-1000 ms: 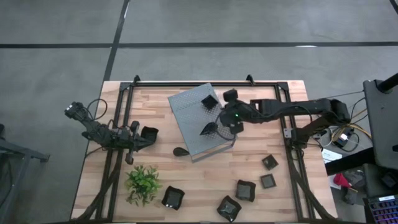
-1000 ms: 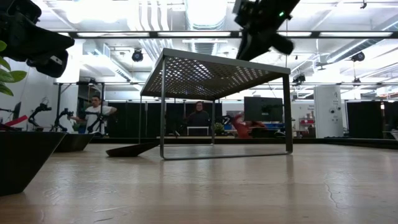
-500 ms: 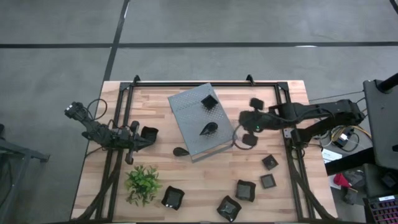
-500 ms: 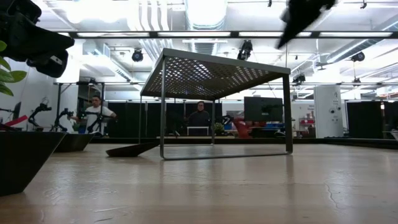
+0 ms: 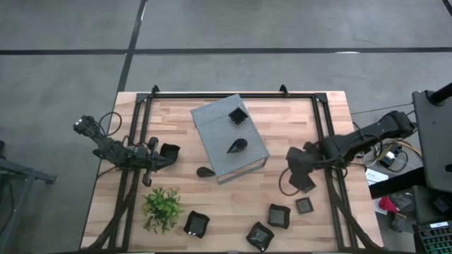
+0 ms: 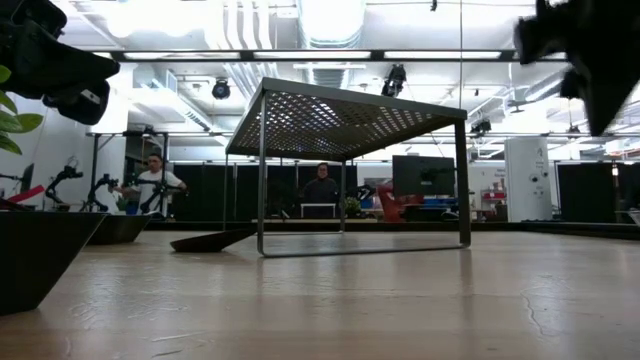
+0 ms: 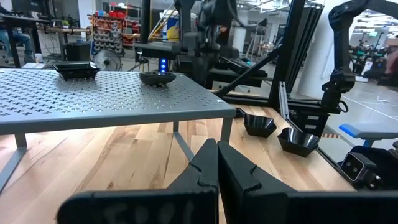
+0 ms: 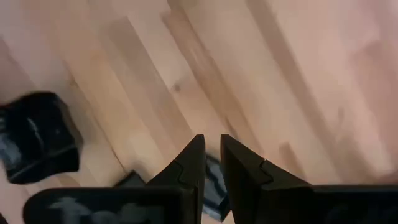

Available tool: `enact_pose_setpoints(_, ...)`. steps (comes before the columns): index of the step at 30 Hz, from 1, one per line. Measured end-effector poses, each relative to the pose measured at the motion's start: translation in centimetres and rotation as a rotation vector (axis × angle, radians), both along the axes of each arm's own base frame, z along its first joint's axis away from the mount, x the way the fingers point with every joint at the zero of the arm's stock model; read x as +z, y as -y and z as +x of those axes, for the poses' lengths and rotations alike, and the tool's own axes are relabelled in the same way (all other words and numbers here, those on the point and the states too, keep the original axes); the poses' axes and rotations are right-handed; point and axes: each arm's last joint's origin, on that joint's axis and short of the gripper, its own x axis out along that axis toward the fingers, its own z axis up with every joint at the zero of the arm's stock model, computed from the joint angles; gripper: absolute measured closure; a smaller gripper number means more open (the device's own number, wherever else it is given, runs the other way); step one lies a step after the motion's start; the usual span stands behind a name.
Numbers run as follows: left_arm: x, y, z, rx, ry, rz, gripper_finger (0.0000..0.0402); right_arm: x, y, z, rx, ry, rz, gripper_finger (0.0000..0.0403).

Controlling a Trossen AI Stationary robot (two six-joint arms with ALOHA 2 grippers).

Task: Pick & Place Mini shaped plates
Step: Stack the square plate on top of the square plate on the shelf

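wooden table seen from above, black frame rails down both sides. grey perforated stand near the middle, turned a little askew, carrying two mini shaped plates: a square plate toward the far corner and a leaf-shaped plate nearer the front edge. from the left wrist view, the same pair sitting on the stand's top, square plate and leaf plate side by side. another leaf plate flat on the wood just beside the stand's front left corner, visible at table height as a low dark wedge next to the stand's leg. square plate near the left gripper, which is held well above the wood at the table's left side; fingers pressed together with nothing between them. green plant at the front left. along the front edge, three more black plates: one beside the plant, one at the centre front, one a bit right of that. small square plate further right, close to the rail. right gripper above the wood at the table's right, right of the stand and just behind that small plate; fingers nearly closed, a narrow gap left, holding nothing. in the right wrist view, bare planks under the fingers, a dark plate off to one side, and a dark edge partly hidden behind the fingertips, too little showing to name. two people in the room beyond the table, far off.
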Motion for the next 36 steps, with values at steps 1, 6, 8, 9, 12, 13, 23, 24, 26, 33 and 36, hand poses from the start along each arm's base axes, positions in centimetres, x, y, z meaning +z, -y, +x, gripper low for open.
enact_pose_setpoints(1, 0.0, 0.0, 0.0, 0.000, 0.000, 0.000, 0.0401, -0.6, -0.2, -0.1, -0.022, -0.022, 0.011, 0.0355)
enact_pose_setpoints(6, 0.0, 0.0, 0.0, 0.000, 0.000, 0.000, 0.0401, -2.8, -1.9, 0.2, -0.021, -0.035, 0.080, 0.0355)
enact_pose_setpoints(8, 0.0, 0.0, 0.0, 0.000, 0.000, 0.000, 0.0401, -3.6, -2.6, 0.3, -0.018, -0.068, 0.114, 0.0355)
enact_pose_setpoints(9, 0.0, 0.0, 0.0, 0.000, 0.000, 0.000, 0.0401, -3.8, -2.9, 0.4, -0.016, -0.082, 0.120, 0.0355)
enact_pose_setpoints(12, 0.0, 0.0, 0.0, 0.000, 0.000, 0.000, 0.0401, -4.5, -3.8, 0.4, 0.004, -0.124, 0.106, 0.0355)
enact_pose_setpoints(13, 0.0, 0.0, 0.0, 0.000, 0.000, 0.000, 0.0401, -4.7, -4.1, 0.5, 0.018, -0.133, 0.100, 0.0355)
enact_pose_setpoints(23, 0.0, 0.0, 0.0, 0.000, 0.000, 0.000, 0.0401, -7.0, -6.1, 1.3, 0.092, -0.240, 0.022, 0.0313)
enact_pose_setpoints(24, 0.0, 0.0, 0.0, 0.000, 0.000, 0.000, 0.0401, -7.3, -6.2, 1.3, 0.086, -0.254, 0.014, 0.0307)
enact_pose_setpoints(26, 0.0, 0.0, 0.0, 0.000, 0.000, 0.000, 0.0401, -7.7, -6.3, 1.4, 0.069, -0.273, 0.008, 0.0294)
enact_pose_setpoints(33, 0.0, 0.0, 0.0, 0.000, 0.000, 0.000, 0.0401, -7.9, -6.0, 1.1, 0.021, -0.316, -0.043, 0.0278)
enact_pose_setpoints(36, 0.0, 0.0, 0.0, 0.000, 0.000, 0.000, 0.0401, -7.8, -5.7, 0.8, 0.002, -0.336, -0.074, 0.0283)
